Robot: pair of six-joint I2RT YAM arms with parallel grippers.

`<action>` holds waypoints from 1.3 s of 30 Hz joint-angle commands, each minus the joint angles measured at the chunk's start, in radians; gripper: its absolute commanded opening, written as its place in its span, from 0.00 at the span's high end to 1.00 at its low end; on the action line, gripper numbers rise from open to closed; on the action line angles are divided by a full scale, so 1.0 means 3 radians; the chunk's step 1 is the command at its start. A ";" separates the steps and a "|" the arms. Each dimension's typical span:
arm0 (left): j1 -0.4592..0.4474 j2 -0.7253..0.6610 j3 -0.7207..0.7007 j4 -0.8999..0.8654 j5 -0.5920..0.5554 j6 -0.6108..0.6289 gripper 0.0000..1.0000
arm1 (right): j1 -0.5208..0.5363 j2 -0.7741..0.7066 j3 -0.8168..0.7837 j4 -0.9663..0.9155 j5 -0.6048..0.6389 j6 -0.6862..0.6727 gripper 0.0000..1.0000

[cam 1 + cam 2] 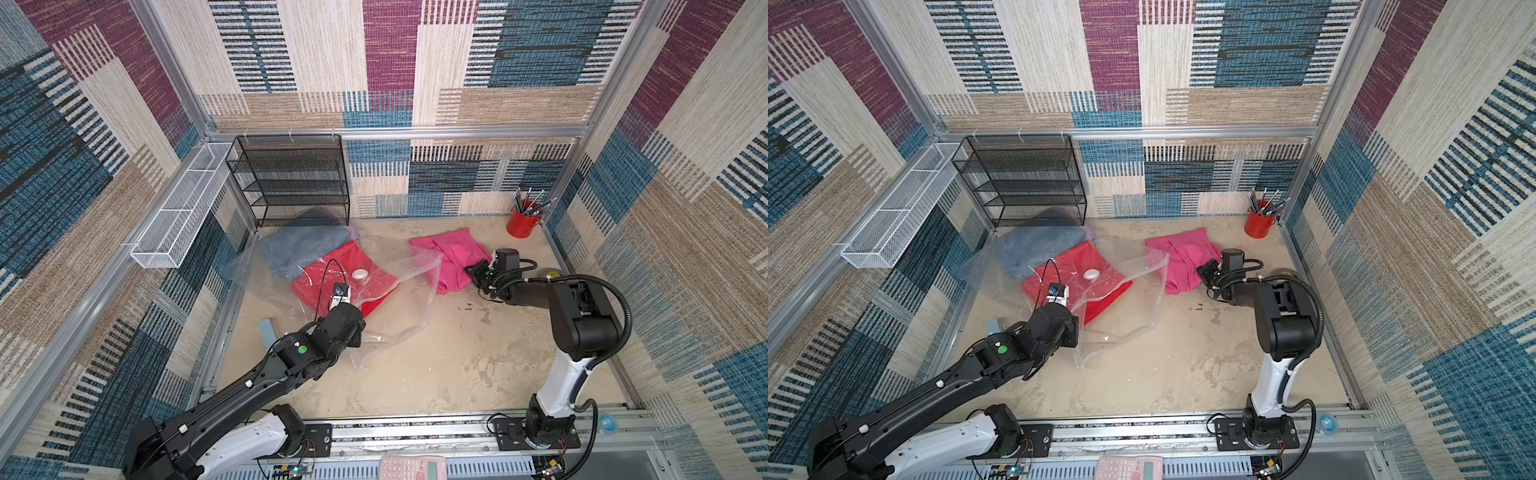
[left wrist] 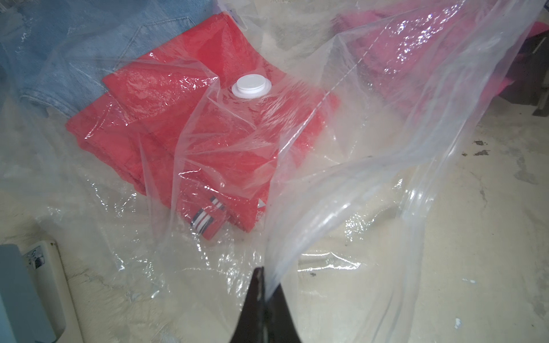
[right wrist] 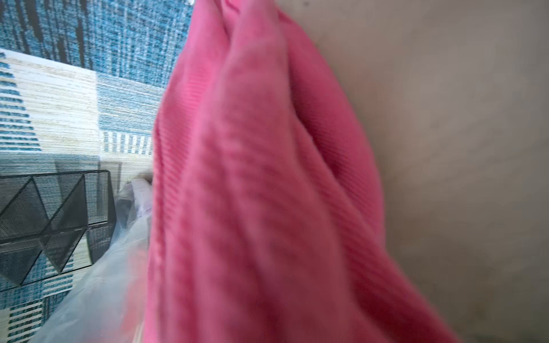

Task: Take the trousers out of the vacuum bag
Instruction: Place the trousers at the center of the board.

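Pinching the film of the vacuum bag [image 2: 386,178], the left gripper [image 2: 261,276] is pressed together; red trousers [image 2: 178,133] are seen just ahead, inside. The right gripper [image 1: 473,272] is set against pink trousers [image 1: 449,253]; its state cannot be told.

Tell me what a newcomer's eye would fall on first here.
First, the bright pink trousers at the back right of the table, with the right pincer apparently gripping their edge. Next, the red trousers and the denim trousers inside the crinkly vacuum bag at the back left, its white valve cap over the red pair. The left pincer pinches the plastic.
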 commanded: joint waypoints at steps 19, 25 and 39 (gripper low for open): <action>0.0004 0.0132 0.0158 -0.0028 0.0014 0.0034 1.00 | 0.0088 0.0535 0.0323 0.0718 0.0668 0.0890 1.00; 0.0005 0.0158 0.0199 -0.0039 0.0020 0.0035 1.00 | 0.0101 0.0635 0.0413 0.0758 0.0544 0.0894 0.99; 0.0004 0.0162 0.0184 -0.0010 0.0041 0.0010 1.00 | 0.0121 -0.0025 0.0041 0.0591 0.0368 0.0409 0.00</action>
